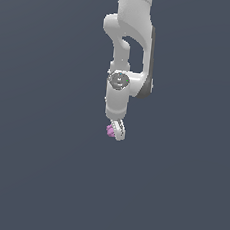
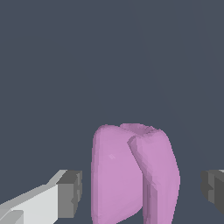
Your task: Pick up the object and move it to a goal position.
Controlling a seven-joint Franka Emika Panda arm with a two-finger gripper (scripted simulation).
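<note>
Hanging from the white arm (image 1: 126, 63), the hand (image 1: 116, 132) points downward over a plain dark grey surface (image 1: 41, 169). The pink-purple object (image 1: 110, 131) sits at the fingertips, on the exterior view's left side of them. In the wrist view the object (image 2: 131, 175) stands between the two grey finger pads (image 2: 70, 193), with a clear gap on each side. The hand is spread wider than the object and grips nothing.
</note>
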